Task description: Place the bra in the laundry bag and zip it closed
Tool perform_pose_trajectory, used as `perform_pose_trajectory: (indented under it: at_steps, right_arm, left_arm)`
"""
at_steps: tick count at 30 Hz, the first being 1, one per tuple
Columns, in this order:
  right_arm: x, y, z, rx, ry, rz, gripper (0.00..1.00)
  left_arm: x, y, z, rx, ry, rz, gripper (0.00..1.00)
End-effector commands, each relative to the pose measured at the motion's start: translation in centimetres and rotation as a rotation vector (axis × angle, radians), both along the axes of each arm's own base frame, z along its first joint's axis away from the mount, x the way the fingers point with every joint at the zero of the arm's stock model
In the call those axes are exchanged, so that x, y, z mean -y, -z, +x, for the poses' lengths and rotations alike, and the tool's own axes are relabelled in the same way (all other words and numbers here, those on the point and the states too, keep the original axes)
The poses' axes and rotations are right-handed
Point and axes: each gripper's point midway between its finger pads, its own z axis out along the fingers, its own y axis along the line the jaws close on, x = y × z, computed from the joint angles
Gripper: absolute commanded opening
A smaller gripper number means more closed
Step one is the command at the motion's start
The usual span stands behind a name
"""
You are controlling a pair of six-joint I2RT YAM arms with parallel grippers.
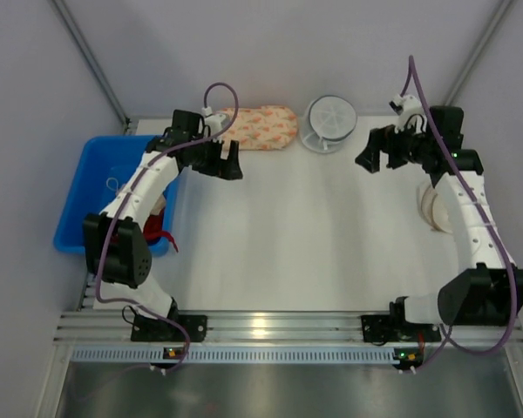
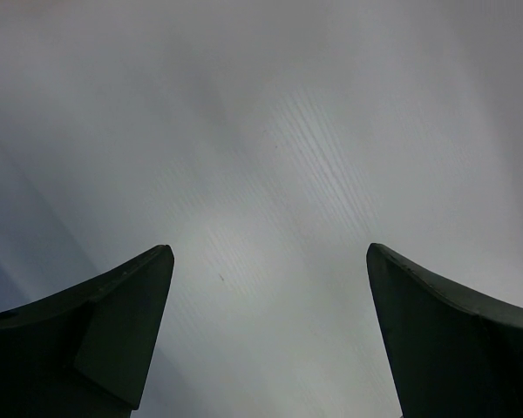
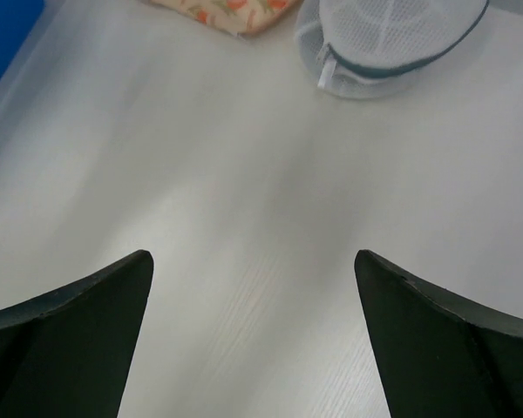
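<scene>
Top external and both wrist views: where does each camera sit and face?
Top external: above, behind the bases, looking down at the table; left arm and right arm show.
Left wrist: on left arm, facing pale surface; open jaws below.
Right wrist: on right arm, facing the far edge; open jaws below.
Shared: laundry bag, in top and right wrist.

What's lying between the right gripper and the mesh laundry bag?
Nothing but bare table. The right wrist view shows an unbroken white stretch from the right gripper up to the laundry bag.
</scene>
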Motion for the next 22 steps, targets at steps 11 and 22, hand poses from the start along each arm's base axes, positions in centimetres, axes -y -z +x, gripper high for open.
perform_pose_trajectory:
  at_steps: [11, 22]
  right_arm:
    - [2.3, 10.0, -9.7, -0.079, 0.026, -0.184, 0.99]
    - [1.9, 10.4, -11.8, -0.046, 0.038, -0.150, 0.99]
  left_arm:
    - [-3.9, 0.9, -7.6, 0.097, 0.020, 0.137, 0.98]
    - [-5.6, 1.5, -9.4, 0.131, -0.037, 0.184, 0.98]
